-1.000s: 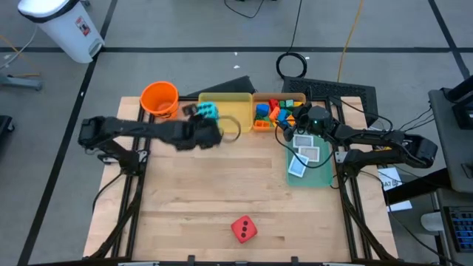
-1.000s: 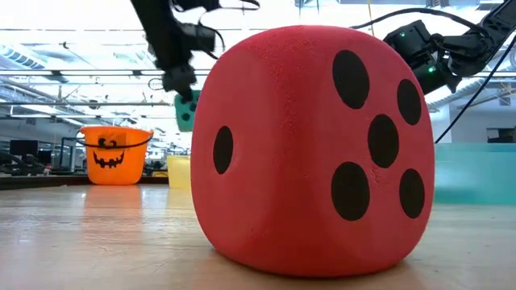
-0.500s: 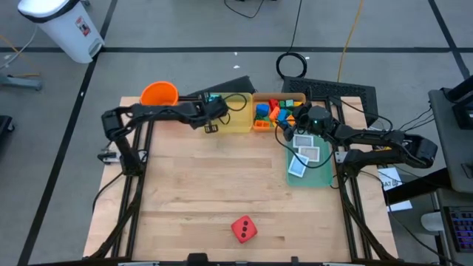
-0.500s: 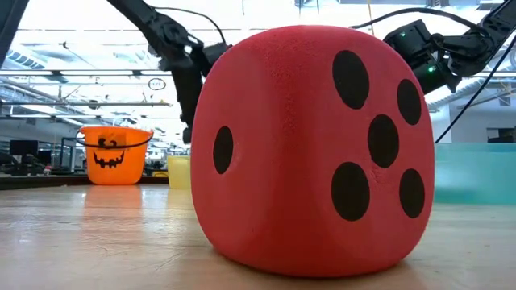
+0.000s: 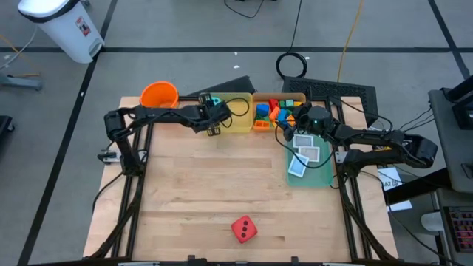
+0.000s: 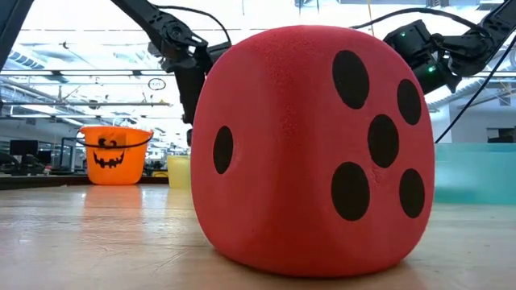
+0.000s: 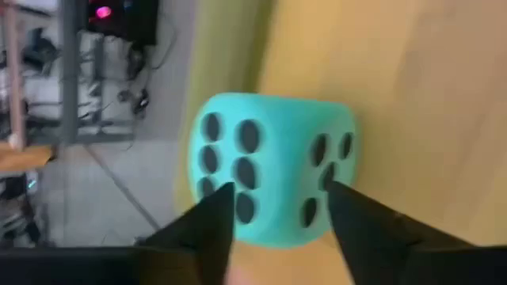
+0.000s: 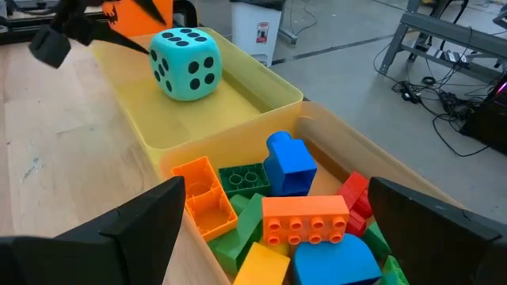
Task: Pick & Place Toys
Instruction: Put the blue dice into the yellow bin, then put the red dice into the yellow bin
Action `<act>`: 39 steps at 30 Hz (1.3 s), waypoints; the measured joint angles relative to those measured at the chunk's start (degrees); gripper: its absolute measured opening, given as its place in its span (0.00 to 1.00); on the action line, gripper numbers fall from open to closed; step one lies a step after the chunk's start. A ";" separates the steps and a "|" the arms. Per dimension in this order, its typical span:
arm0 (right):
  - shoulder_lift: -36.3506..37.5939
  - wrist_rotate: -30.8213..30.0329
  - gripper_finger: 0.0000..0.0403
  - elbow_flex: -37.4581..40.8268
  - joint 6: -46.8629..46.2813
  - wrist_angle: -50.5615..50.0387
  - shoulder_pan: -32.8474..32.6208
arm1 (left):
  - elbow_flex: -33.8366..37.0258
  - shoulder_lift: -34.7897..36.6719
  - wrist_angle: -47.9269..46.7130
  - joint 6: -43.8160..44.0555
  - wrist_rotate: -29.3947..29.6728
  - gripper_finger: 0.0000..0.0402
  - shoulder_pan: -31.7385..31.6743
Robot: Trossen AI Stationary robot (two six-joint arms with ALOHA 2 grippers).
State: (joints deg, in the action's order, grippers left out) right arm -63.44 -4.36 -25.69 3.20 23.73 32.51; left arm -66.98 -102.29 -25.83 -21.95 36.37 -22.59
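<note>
left gripper (image 5: 212,118) is over the near edge of the yellow tray (image 5: 240,123) at the back of the table (image 5: 222,185). a second ago it hung high over the left part of the tray with the cyan die (image 8: 185,64) in its fingers; half a second ago it had already come down lower. now the die rests on the tray floor, upright, and in the left wrist view the two fingers stand either side of it with a gap showing (fingers spread, nothing held, as far as i can judge). so the cyan die reads as placed.

right gripper (image 5: 303,127) waits over the seam between the orange tray (image 5: 260,127) of bricks (image 8: 305,218) and the green tray (image 5: 323,174) holding the white cards (image 5: 304,155); unchanged across the second, fingers wide apart, empty.

red die (image 5: 244,228) sits alone near the front edge of the table, well apart from both arms. orange bucket (image 5: 159,97) beside the yellow tray, untouched.

judgement: one die sorted; red die looks like the remaining loose toy, and the left arm must first back off clear of the tray wall.
</note>
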 joint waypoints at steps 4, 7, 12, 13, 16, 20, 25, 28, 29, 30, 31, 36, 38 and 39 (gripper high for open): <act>0.00 0.00 0.91 0.00 0.06 0.00 0.01 | -2.16 0.46 -4.93 6.34 6.70 0.68 1.62; 0.00 0.00 0.91 0.00 0.07 -0.02 0.01 | -6.44 1.26 -14.23 13.53 8.13 0.81 3.76; 0.00 0.02 0.91 0.00 0.07 -0.01 0.00 | -16.26 1.80 -32.17 29.65 -6.01 0.97 7.84; 0.00 0.00 0.91 0.00 0.07 0.00 0.00 | -18.16 1.88 -34.34 33.30 -10.27 0.98 8.66; 0.00 0.00 0.91 0.00 0.31 0.00 0.01 | -21.80 2.13 -36.47 41.80 -21.71 0.97 11.29; 0.00 0.00 0.91 0.00 0.44 -0.02 0.00 | -22.70 2.00 -37.05 46.96 -37.00 0.94 15.96; 0.00 0.02 0.91 0.00 0.10 -0.19 0.00 | -20.90 1.93 -30.57 51.07 -47.32 0.92 23.41; 0.00 0.11 0.91 0.00 -0.46 -0.58 0.00 | -20.70 1.91 -23.07 52.59 -47.31 0.92 28.19; 0.00 0.11 0.91 0.00 -0.52 -0.72 0.00 | -20.70 1.85 -21.32 53.14 -47.22 0.92 29.74; 0.00 0.13 0.91 0.00 -0.56 -1.14 0.00 | -20.70 1.51 -19.52 54.18 -46.72 0.93 31.08; 0.00 0.13 0.91 0.00 -0.56 -1.90 0.00 | -20.70 1.32 -17.72 55.69 -46.66 0.93 32.29; 0.00 0.15 0.91 0.00 -0.59 -5.58 0.00 | -20.62 0.18 -13.02 58.59 -44.39 0.92 36.95; 0.00 0.17 0.91 0.00 -1.12 -6.31 -0.25 | -20.62 -0.96 -13.09 58.48 -43.23 0.92 38.09; 0.00 0.15 0.91 0.00 -1.22 -6.51 -0.54 | -20.62 -1.52 -12.61 59.02 -43.05 0.92 38.45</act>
State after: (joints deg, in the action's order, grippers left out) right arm -63.44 -4.21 -25.69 1.98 17.21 31.97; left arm -87.59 -103.81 -38.43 37.07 -6.68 15.86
